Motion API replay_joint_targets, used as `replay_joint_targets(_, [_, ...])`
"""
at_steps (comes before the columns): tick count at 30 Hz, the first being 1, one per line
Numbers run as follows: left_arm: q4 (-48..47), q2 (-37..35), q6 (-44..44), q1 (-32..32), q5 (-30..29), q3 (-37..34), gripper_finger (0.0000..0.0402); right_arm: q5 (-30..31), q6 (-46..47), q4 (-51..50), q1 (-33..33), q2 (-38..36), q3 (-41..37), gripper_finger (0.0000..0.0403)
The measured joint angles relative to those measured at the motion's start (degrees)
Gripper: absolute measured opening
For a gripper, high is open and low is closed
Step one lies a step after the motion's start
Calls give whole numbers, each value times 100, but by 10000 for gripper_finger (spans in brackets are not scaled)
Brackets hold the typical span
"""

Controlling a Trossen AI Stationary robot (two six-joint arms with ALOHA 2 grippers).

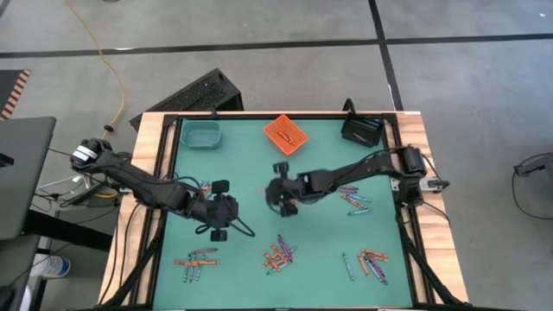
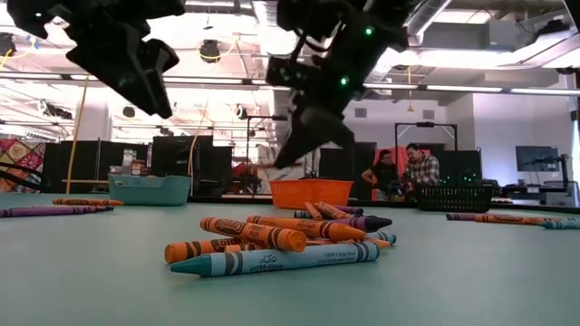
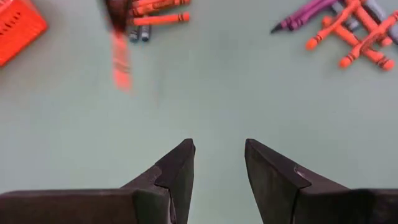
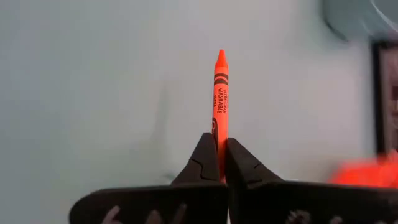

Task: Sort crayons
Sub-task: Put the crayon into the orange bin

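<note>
Orange wax crayon (image 4: pixel 220 93) juts tip-first from the clenched fingers of the right gripper (image 4: pixel 221 152), held above the green table (image 1: pixel 242 164) near its middle; loose crayon piles (image 1: pixel 278 253) lie scattered along the near side; orange plastic bin (image 1: pixel 286 134) sits at the far edge; left gripper (image 3: pixel 219 165) hovers nearby, fingers parted, grasping nothing.

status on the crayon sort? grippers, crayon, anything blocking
Right gripper shut on orange crayon, mid-table, raised. Left gripper open, empty, over bare mat. Orange bin just beyond; nothing in the way.
</note>
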Motion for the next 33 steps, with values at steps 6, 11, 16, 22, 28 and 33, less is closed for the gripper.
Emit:
replay_joint_targets(6, [281,0,-189,-164,-142,-334,133,134,582,-157,-772,-625,0,1])
replay_joint_targets(11, [714,0,-409,-255,-139,-678,133,-53,911,-222,-1606,-951,0,1])
replay_joint_targets(16, [972,0,-568,-406,-141,-883,133,-846,1156,-303,-2436,-972,2,3])
replay_joint_targets(22, [1358,0,-581,-595,-144,-1091,133,-1556,1525,-252,-3116,-747,-121,4])
replay_joint_targets(28, [1422,0,-609,-662,-150,-1108,133,-1980,1723,71,-3314,-415,-114,5])
replay_joint_targets(33, [1446,0,-612,-706,-89,-1108,133,-2074,1731,208,-3386,-231,-100,5])
